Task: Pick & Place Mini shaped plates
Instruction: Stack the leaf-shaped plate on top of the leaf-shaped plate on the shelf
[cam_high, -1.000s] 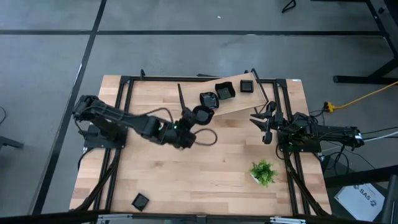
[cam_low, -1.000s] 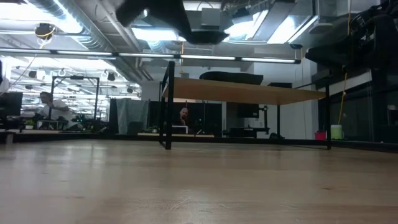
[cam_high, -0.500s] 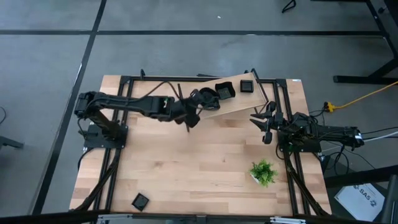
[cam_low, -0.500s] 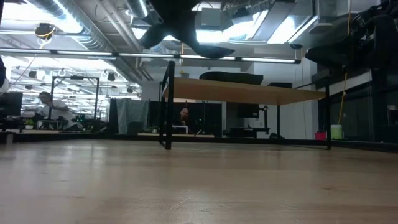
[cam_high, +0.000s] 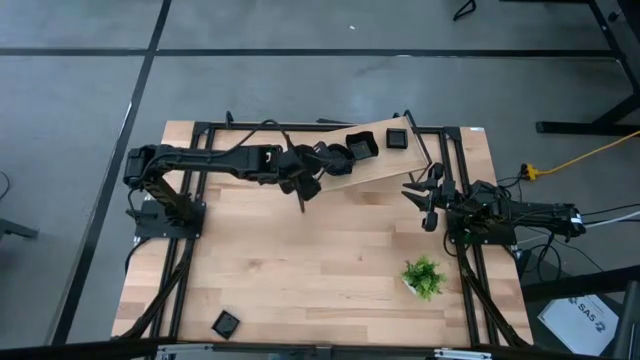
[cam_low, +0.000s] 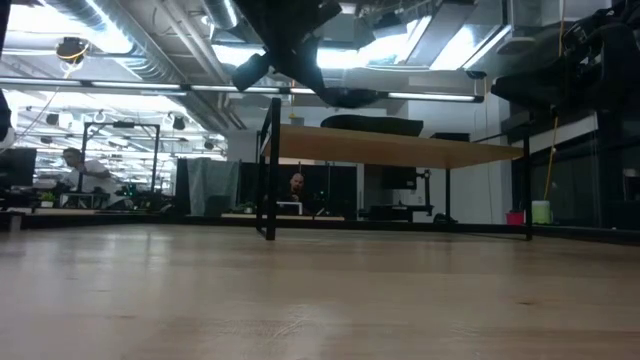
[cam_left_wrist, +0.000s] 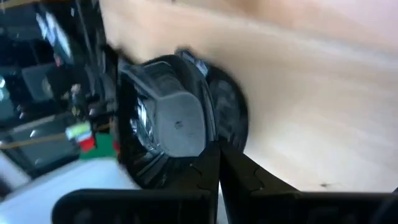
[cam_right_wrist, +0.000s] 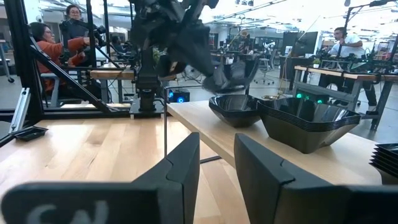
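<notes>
Over wooden shelf (cam_high: 375, 168), left gripper (cam_left_wrist: 214, 163) pinches glossy, seemingly round black plate (cam_left_wrist: 180, 118).

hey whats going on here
The left arm reaches across to the raised wooden shelf at the far side of the table, its left gripper shut on a small black dish over the shelf's near end. Three stacks of black dishes already sit on that shelf. One more black dish lies alone at the table's near edge. The right gripper waits on its own side, holding nothing, near a small green plant.
</notes>
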